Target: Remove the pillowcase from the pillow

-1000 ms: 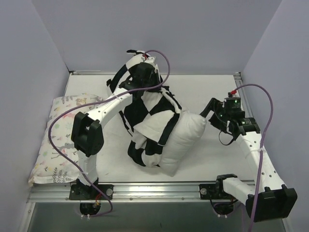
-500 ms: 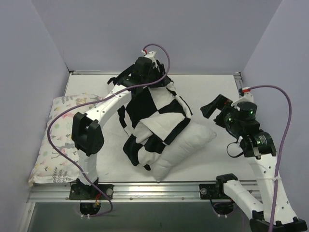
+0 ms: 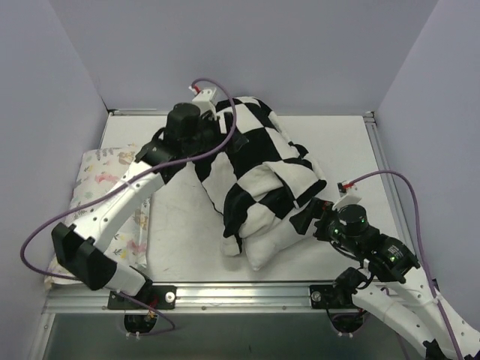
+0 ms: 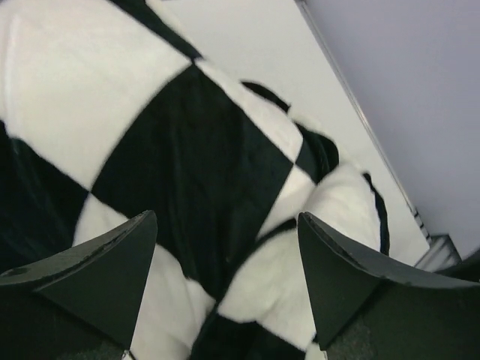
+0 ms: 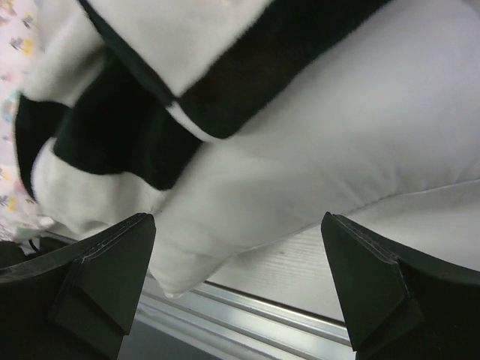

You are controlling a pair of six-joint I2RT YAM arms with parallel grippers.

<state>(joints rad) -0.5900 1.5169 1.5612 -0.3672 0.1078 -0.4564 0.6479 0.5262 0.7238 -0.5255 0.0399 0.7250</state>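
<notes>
The black-and-white checkered pillowcase (image 3: 262,161) lies bunched over the white pillow (image 3: 274,240), whose bare end pokes out toward the near edge. My left gripper (image 3: 223,141) hovers at the case's back left side. In the left wrist view it (image 4: 225,277) is open, with the pillowcase (image 4: 172,150) below it and nothing between the fingers. My right gripper (image 3: 311,221) hovers at the pillow's near right side. In the right wrist view it (image 5: 236,281) is open, facing the bare pillow (image 5: 322,150) under the pillowcase hem (image 5: 247,67).
A floral-print pillow (image 3: 105,195) lies along the left wall, its edge also showing in the right wrist view (image 5: 9,45). The metal rail (image 5: 247,307) at the table's near edge runs just below the white pillow's corner. Walls close in on the back and sides.
My left gripper opened and let go of the lifted pillowcase. Pillow and case dropped flat on the table. The left arm swung left, and the right arm moved over to the pillow's near right side.
</notes>
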